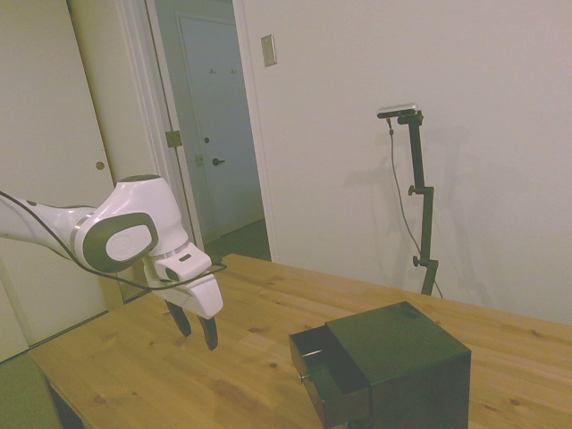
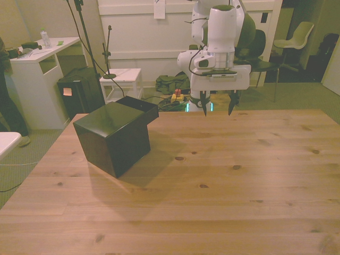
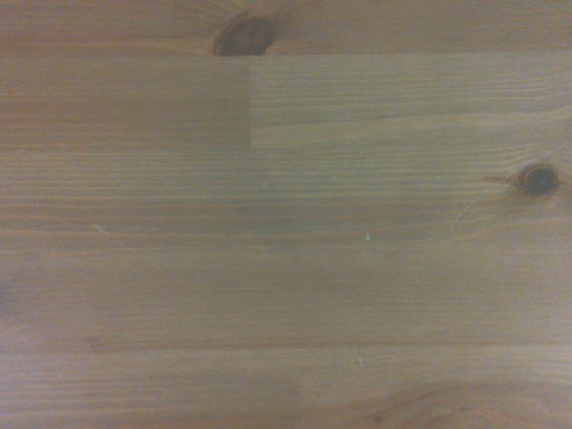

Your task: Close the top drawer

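The shallow blackish-green top drawer (image 1: 323, 356) juts open from the small dark cube cabinet (image 2: 113, 137) on the wooden worktop (image 2: 223, 180) — awaiting a push. The white arm's gripper (image 2: 218, 109) hovers well apart, fingers spread and empty.

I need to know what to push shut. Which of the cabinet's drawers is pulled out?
The top drawer, highest in the dark cabinet: it juts out from the front face with its inside showing. No other drawer sticks out.
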### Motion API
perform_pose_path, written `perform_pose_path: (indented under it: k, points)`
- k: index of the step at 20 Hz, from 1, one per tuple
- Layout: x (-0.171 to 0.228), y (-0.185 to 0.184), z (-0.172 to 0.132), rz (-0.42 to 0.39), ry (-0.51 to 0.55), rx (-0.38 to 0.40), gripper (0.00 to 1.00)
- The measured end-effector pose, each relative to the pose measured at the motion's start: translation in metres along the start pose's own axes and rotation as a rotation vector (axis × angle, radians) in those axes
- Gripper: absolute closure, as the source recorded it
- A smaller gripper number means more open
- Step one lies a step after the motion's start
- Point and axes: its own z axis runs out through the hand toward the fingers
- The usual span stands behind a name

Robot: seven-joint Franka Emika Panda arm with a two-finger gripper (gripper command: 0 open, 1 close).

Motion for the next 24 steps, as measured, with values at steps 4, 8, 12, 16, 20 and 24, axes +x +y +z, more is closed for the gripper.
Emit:
perform_pose_path:
  k: [4,8,12,16,20,24]
  points:
    - [0.006,0.007,0.001,0.039,0.001,-0.014,0.00]
    - [0.031,0.034,-0.001,0.133,0.015,-0.032,0.00]
    - [0.060,0.064,-0.010,0.218,0.028,-0.024,0.00]
    - [0.080,0.081,-0.021,0.259,0.055,-0.017,0.00]
    - [0.099,0.091,-0.033,0.280,0.090,-0.023,0.00]
    - [0.117,0.098,-0.039,0.302,0.110,-0.027,0.00]
